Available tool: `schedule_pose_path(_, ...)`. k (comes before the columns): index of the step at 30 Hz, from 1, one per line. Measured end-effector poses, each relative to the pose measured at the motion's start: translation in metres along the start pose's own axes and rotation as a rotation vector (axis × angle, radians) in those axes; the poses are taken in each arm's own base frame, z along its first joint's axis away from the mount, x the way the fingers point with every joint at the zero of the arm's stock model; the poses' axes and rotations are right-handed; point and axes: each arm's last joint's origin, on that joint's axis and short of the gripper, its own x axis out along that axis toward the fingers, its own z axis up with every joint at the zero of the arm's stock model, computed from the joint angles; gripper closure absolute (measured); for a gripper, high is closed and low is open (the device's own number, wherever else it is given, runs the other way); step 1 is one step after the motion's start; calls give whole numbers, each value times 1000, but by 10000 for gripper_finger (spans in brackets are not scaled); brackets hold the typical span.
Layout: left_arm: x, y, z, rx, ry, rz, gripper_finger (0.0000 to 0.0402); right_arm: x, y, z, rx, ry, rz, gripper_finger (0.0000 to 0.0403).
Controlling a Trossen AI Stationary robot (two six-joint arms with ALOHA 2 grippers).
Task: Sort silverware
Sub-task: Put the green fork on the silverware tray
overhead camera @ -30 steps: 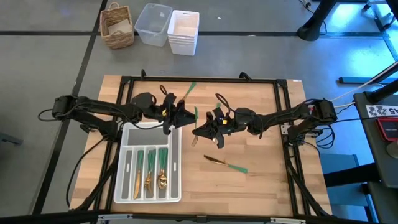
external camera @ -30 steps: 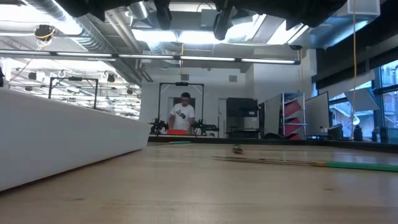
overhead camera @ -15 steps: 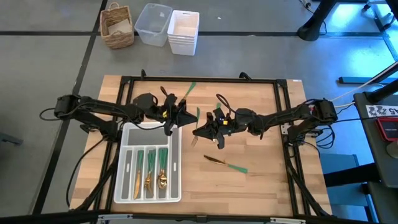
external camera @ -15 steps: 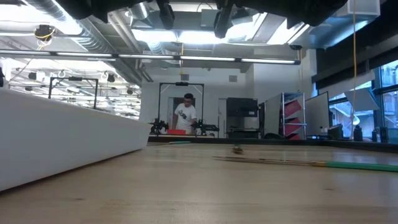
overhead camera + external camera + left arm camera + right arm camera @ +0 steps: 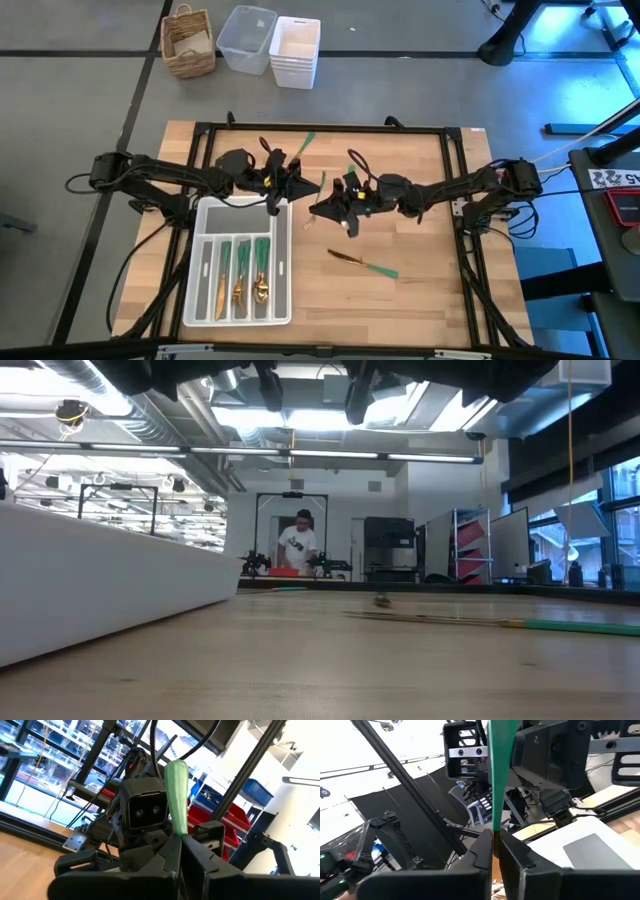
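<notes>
Since a second earlier, the left gripper [image 5: 297, 187] had been edged towards the right gripper [image 5: 323, 207], and its jaws had been brought together on the green handle of one utensil [image 5: 176, 790]. That utensil was held above the middle of the table [image 5: 430, 290], between the two grippers. In the right wrist view, its handle was also seen running between the right gripper's fingers [image 5: 481, 851]; whether these pressed it or flanked it loosely could not be told.

Three further pieces of silverware were counted on the bare wood: one loose piece [image 5: 362, 264] nearer the front, one green-handled piece [image 5: 305, 142] by the far edge, and one partly hidden under the right gripper. At least three pieces [image 5: 241, 276] were lying lengthwise in separate slots of the one white tray [image 5: 203, 215], just beside the left gripper.

Beyond the table, one wicker basket [image 5: 190, 42], one clear tub [image 5: 247, 38] and one white bin stack [image 5: 295, 50] were set on the floor. One person [image 5: 298, 545] was seen far behind.
</notes>
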Motion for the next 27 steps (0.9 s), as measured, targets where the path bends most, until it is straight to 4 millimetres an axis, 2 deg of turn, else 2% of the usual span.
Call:
schedule_pose_path(7, -1, 1, 2, -22, 5, -12, 401, 0, -1, -1, 3, 2, -12, 308)
schedule_pose_path(10, -3, 2, 5, -27, 4, -18, 401, 0, -1, 0, 20, 3, -11, 292)
schedule_pose_path(27, -5, 1, 6, -23, 27, -24, 401, -3, 1, -1, 36, 81, 9, 297)
